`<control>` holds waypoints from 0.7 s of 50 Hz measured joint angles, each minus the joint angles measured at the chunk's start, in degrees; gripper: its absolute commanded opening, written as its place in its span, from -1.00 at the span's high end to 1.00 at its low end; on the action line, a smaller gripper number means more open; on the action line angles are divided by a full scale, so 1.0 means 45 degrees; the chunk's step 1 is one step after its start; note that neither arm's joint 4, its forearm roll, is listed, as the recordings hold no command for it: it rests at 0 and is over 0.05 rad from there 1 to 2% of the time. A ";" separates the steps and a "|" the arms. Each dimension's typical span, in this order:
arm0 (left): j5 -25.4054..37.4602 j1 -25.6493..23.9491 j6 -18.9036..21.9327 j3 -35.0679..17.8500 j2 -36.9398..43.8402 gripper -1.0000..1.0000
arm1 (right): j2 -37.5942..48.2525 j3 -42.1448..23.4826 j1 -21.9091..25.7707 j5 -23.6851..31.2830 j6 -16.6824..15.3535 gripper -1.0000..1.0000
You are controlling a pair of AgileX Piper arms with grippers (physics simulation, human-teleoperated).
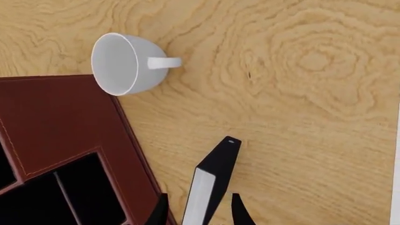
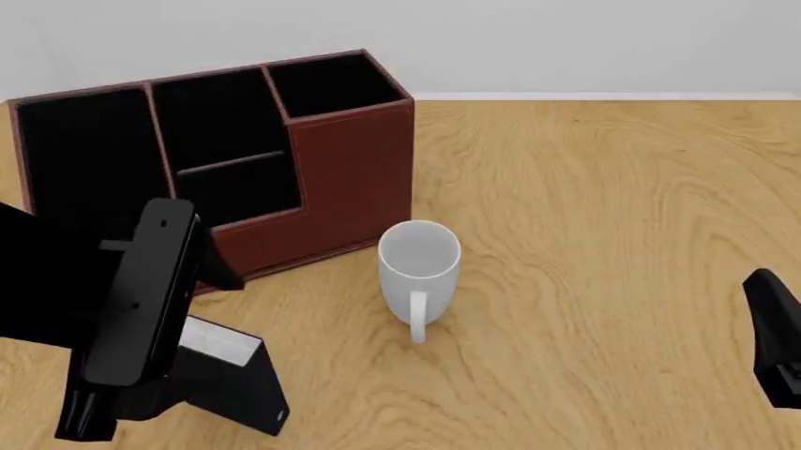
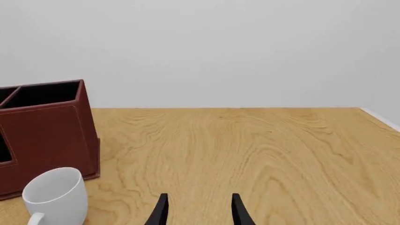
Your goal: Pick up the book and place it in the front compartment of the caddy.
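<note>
Two arms: we work with the left gripper (image 1: 198, 213); the right gripper (image 3: 197, 212) hangs spread and empty above bare wood, well apart from everything.
Left jaws: set apart either side of the book (image 1: 209, 180), white page edges facing up; whether the pads already press the covers we cannot tell, since the contact is cut off at the frame edge.
Book: between our left jaws, spine pointing away from us, just beside the caddy's (image 2: 356, 159) outer wall.
Grip advice: we should close squarely across both covers before lifting.
Front compartment (image 2: 238, 187): in front of the low crossbar; we should carry the book high over the wall, then lower it upright.
Hazard: white mug (image 2: 419, 267) stands near the caddy.
</note>
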 measured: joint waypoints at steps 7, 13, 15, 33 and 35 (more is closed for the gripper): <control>-0.0154 0.0200 0.0128 0.0255 -0.0047 -1.00 | 0.0001 -0.0001 0.0000 -0.0001 0.0000 -1.00; -0.0281 0.0366 0.0232 0.0433 -0.0077 -1.00 | 0.0001 -0.0001 0.0000 -0.0001 0.0000 -1.00; -0.0316 0.0407 0.0251 0.0483 -0.0085 -1.00 | 0.0002 -0.0001 0.0000 -0.0001 0.0000 -1.00; -0.0623 0.0804 0.0517 0.1001 -0.0231 -1.00 | 0.0002 -0.0002 0.0000 -0.0001 0.0000 -1.00; -0.0649 0.0846 0.0540 0.1035 -0.0240 -1.00 | 0.0002 -0.0002 0.0000 0.0000 0.0000 -1.00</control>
